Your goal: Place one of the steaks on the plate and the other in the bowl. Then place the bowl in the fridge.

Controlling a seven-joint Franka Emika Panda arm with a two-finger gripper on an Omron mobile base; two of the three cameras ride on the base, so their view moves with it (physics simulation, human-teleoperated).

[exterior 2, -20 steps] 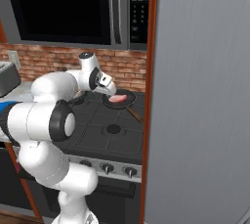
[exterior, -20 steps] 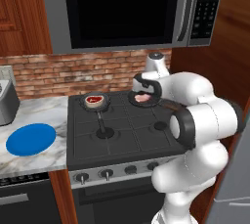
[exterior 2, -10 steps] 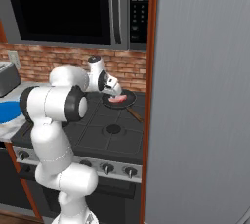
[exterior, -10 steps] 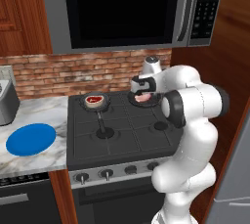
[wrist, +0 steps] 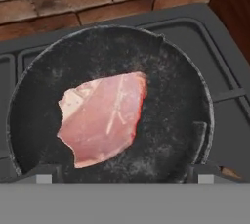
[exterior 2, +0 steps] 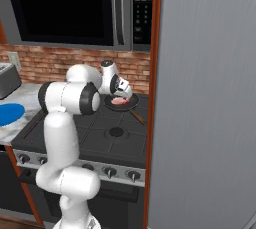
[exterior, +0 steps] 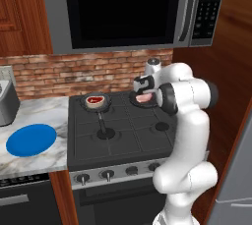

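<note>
A pale pink steak (wrist: pixel 100 118) lies flat in a black frying pan (wrist: pixel 180 100) on the stove's back right burner. My gripper (wrist: pixel 122 176) hovers just above it, open, with one fingertip on each side and nothing between them. From the base views the gripper (exterior: pixel 143 93) (exterior 2: pixel 121 94) hangs over that steak (exterior: pixel 145 99) (exterior 2: pixel 119 101). The dark red steak (exterior: pixel 95 100) sits in a smaller pan on the back left burner. On the marble counter to the left lies the blue plate (exterior: pixel 30 139) (exterior 2: pixel 7 114). At the right stands the grey fridge (exterior 2: pixel 210 98), doors shut. The bowl is out of view.
A black microwave (exterior: pixel 123 8) hangs above the stove, with a brick wall (exterior: pixel 59 74) behind. A grey toaster (exterior: pixel 7 102) stands at the counter's far left. A wooden panel (exterior 2: pixel 156 73) separates the stove from the fridge. The front burners (exterior: pixel 106 134) are bare.
The arm has swung its elbow up and in, from low and wide to nearly upright. The hand stayed over the back right pan, and the jaws stayed open.
</note>
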